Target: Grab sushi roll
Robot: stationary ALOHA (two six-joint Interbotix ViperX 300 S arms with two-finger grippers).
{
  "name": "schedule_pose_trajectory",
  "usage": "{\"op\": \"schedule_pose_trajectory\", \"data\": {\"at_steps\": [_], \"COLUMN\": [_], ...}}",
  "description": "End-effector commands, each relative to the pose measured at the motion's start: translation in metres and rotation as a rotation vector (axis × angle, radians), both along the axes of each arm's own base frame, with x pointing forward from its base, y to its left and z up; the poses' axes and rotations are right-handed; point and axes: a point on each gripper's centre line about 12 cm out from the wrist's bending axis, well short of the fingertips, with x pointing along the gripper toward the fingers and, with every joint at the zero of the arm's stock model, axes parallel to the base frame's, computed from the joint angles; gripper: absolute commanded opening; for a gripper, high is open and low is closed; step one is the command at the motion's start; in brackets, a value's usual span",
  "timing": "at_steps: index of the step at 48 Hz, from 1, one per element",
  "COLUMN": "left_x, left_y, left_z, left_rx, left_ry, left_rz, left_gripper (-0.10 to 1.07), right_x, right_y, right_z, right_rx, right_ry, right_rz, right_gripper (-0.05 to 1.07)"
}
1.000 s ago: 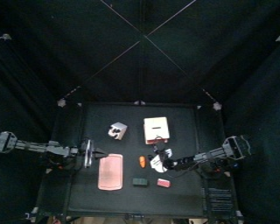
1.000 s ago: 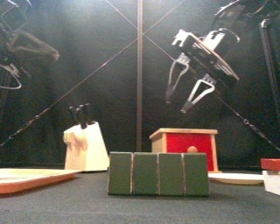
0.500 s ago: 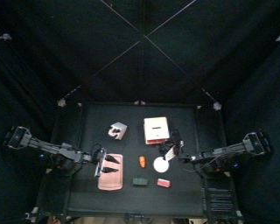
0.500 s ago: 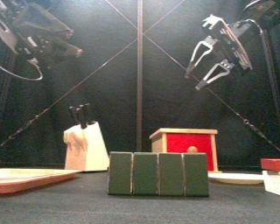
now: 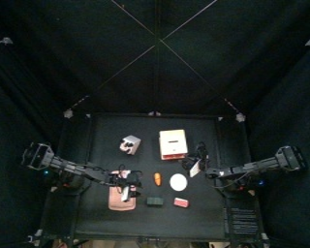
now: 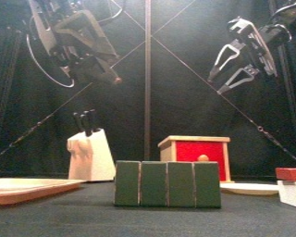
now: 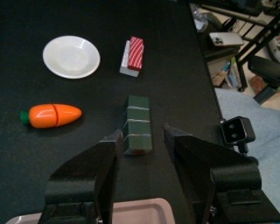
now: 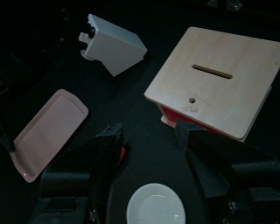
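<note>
Sushi roll (image 7: 136,136), a dark green block in four segments, lies flat on the black bench (image 5: 142,128) near its front edge, and stands nearest the camera in the front view (image 6: 168,184). Left hand (image 7: 139,149) hangs to the left of it with its jaws spread wide apart, one on either side of the roll as seen from the wrist; nothing is held and no contact is visible. Beside the roll lie a carrot (image 7: 53,115), a white plate (image 7: 73,56) and a red-and-white striped piece (image 7: 134,52). A pink tray (image 5: 120,198) sits at the front left of the bench, under the left arm. Further back stand a white knife block (image 6: 90,154) and a wooden box with a red front (image 6: 195,154). Right hand (image 6: 239,68) is raised high at the right side, its jaws apart and empty; its wrist view looks down on the box, the knife block, the tray and the plate.
</note>
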Motion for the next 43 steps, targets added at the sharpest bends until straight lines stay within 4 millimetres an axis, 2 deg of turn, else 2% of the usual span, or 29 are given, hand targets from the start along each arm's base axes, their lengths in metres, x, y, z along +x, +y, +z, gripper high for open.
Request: {"op": "schedule_pose_trajectory", "data": {"at_steps": [1,6,14,24,28,35,43], "left_x": [0.019,0.035,0.049,0.057,0.058,0.061,0.065], "left_y": [-0.006,-0.012,-0.019,-0.025,-0.029,-0.03,-0.031], "left_z": [0.01,0.001,-0.004,-0.013,-0.023,-0.037,-0.044], "left_rx": [-0.005,0.0,0.008,0.035,0.04,0.044,0.051], "left_ry": [-0.017,0.037,0.14,0.218,0.251,0.3,0.317], "left_rz": [-0.008,-0.019,-0.052,-0.085,-0.094,-0.097,-0.1], "left_gripper": [0.79,0.79,0.79,0.8,0.81,0.86,0.97], "right_x": [0.0,-0.001,-0.005,-0.013,-0.017,-0.02,-0.021], "right_y": [0.002,0.003,0.004,0.006,0.007,0.007,0.006], "right_z": [0.009,0.002,-0.003,-0.007,-0.009,-0.012,-0.014], "right_rx": [-0.016,-0.007,0.008,0.019,0.029,0.042,0.038], "right_ry": [-0.033,-0.021,-0.01,-0.009,-0.01,-0.005,0.0], "right_rz": [0.027,0.036,0.04,0.051,0.051,0.05,0.049], "right_gripper": [0.86,0.86,0.86,0.86,0.86,0.86,0.86]}}
